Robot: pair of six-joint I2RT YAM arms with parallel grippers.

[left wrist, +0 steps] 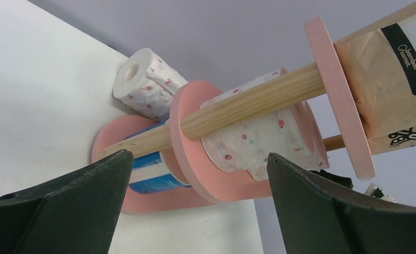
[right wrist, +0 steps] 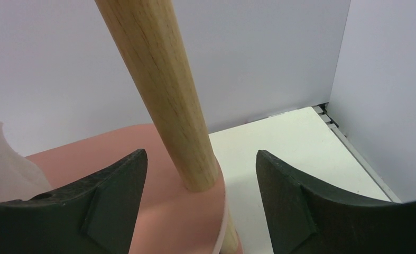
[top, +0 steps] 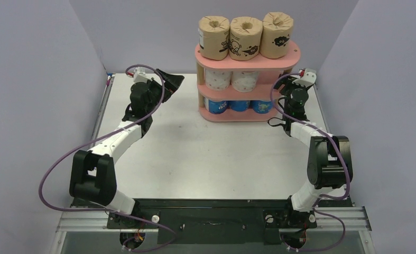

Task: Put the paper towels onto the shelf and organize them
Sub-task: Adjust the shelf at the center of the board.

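Left gripper (top: 169,83): jaws wide open, empty, near the left end of the shelf (top: 290,58). Shelf stands mid far edge of the worktop (top: 195,153). Top tier: three brown rolls (top: 246,37). Middle tier: two white pink-dot rolls (top: 232,80) showing, can't tell about the right slot. Bottom tier: three blue rolls (top: 240,105). One more white roll (left wrist: 147,82) lies on the worktop just behind the shelf. Right gripper (right wrist: 200,153): open, fingers astride the right-end post (right wrist: 158,79), gap on both sides.

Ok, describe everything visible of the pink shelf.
The shelf is a pink three-tier rack, oval boards on light wooden posts, upright at the table's far side. Three brown rolls stand on top, two white dotted rolls show in the middle, blue ones at the bottom. The right gripper, jaws open, straddles one end post.
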